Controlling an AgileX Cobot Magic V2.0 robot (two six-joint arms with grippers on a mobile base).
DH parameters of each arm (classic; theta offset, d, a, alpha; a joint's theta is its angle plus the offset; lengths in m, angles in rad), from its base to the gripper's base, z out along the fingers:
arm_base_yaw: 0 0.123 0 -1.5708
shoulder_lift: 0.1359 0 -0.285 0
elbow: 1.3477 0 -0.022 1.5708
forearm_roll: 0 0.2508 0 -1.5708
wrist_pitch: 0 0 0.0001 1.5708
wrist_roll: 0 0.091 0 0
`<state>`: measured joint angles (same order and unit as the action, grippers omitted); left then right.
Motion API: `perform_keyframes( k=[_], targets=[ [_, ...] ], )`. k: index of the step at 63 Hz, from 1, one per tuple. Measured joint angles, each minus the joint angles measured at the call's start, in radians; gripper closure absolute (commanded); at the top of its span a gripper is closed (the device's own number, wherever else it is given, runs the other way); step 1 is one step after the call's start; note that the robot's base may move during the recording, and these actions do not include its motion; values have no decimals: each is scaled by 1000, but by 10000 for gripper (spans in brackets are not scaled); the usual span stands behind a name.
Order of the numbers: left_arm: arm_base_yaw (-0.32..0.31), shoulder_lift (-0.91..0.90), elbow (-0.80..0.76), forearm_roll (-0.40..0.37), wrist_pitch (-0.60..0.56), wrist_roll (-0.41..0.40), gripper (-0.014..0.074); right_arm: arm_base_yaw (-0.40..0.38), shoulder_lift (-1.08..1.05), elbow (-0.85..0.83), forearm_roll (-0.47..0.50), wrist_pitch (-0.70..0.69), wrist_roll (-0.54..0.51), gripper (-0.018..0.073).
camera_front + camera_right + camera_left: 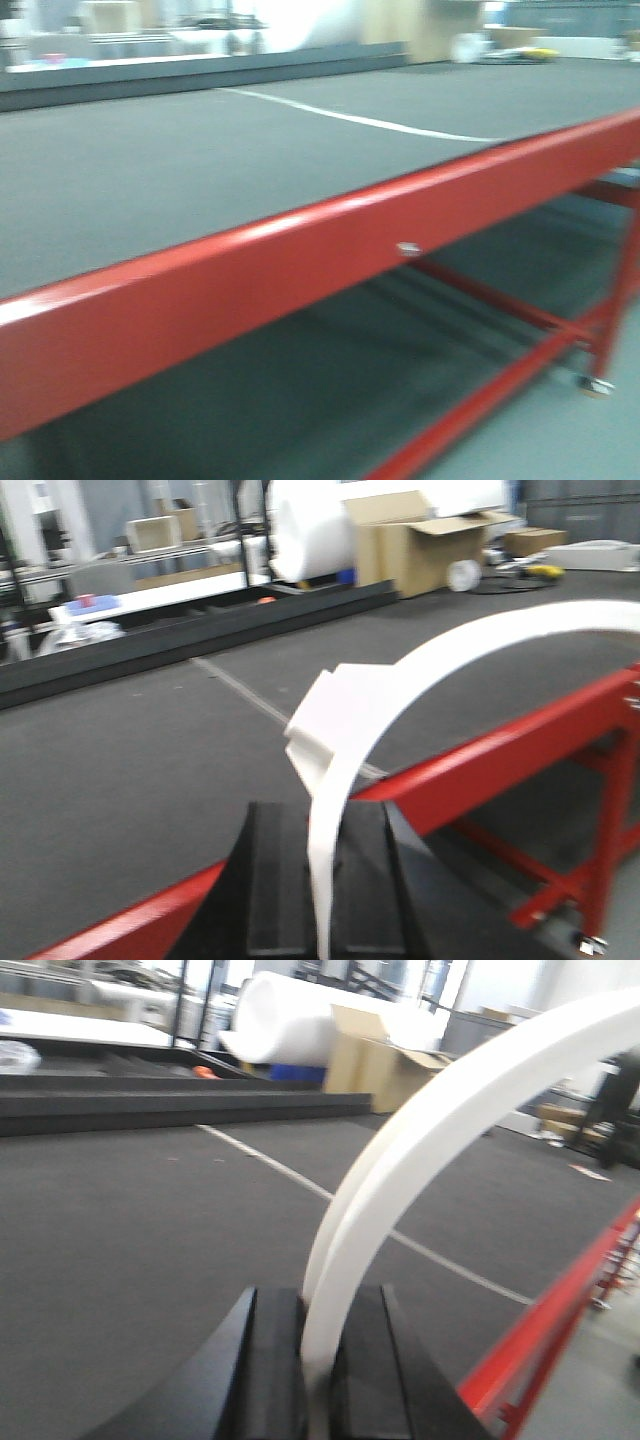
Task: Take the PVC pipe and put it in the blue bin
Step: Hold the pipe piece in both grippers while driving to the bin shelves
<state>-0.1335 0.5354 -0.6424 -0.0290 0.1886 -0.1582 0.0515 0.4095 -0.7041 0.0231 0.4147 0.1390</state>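
Observation:
In the left wrist view my left gripper (318,1295) is shut on a slim white PVC pipe (450,1110) that arcs up and to the right, out of frame. In the right wrist view my right gripper (320,810) is shut on a white curved PVC pipe (480,640). Its squared end (325,725) sits just above the black fingers (275,880). I cannot tell whether both grippers hold the same piece. The blue bin is out of view. Neither gripper shows in the front view.
A red metal table frame (330,250) with a dark grey top (200,160) crosses the front view, which is blurred. It also shows in the right wrist view (500,750). A white line (280,1165) runs across the grey surface. Cardboard boxes (420,540) and a large white roll (290,1025) stand behind.

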Motion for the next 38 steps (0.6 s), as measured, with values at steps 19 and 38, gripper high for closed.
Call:
perform_keyframes(
  k=[19, 38],
  targets=[
    [0, 0, 0, 0, 0, 0, 707, 0, 0, 0, 0, 0, 0, 727],
    [0, 0, 0, 0, 0, 0, 707, 0, 0, 0, 0, 0, 0, 727]
  ],
)
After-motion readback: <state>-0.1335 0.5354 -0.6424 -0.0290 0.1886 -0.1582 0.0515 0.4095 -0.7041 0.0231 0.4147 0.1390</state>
